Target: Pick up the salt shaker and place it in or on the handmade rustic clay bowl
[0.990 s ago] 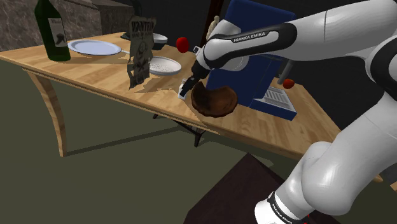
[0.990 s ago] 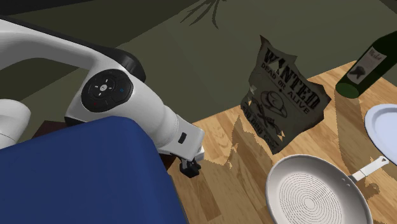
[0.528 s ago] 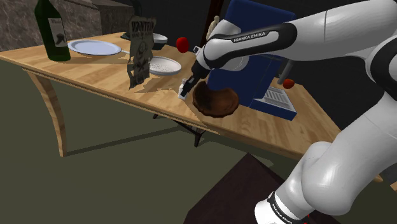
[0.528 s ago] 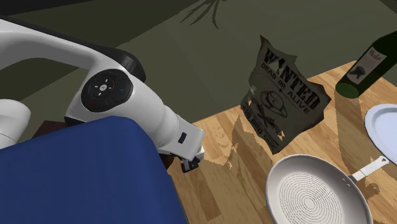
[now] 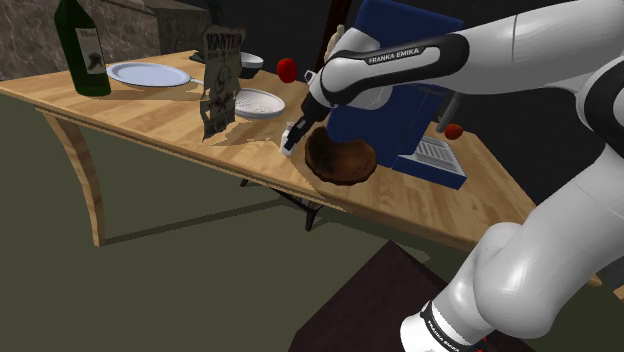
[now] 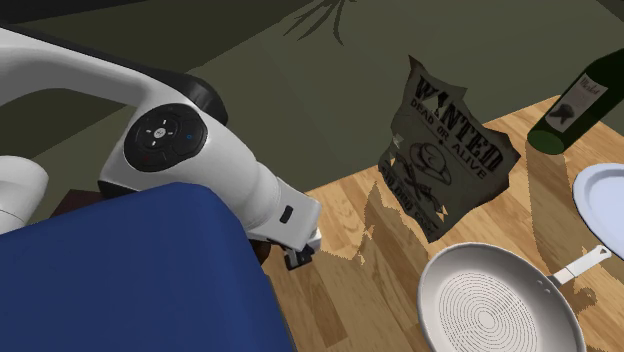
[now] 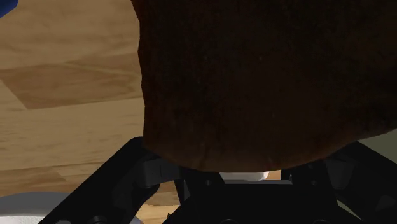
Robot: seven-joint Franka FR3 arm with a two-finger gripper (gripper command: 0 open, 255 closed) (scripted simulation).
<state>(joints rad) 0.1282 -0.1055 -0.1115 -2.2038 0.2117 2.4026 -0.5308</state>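
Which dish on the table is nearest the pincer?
The dark brown bowl, right beside the pincer; the silver pan and white plate lie farther toward the shoulder view's left.

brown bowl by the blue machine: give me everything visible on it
The bowl is dark reddish-brown, round and shallow, matte and rough like clay, with an uneven rim. It rests on the wooden table near its front edge, beside the blue machine. The tool hangs at its rim on the shoulder view's left; contact can't be told.
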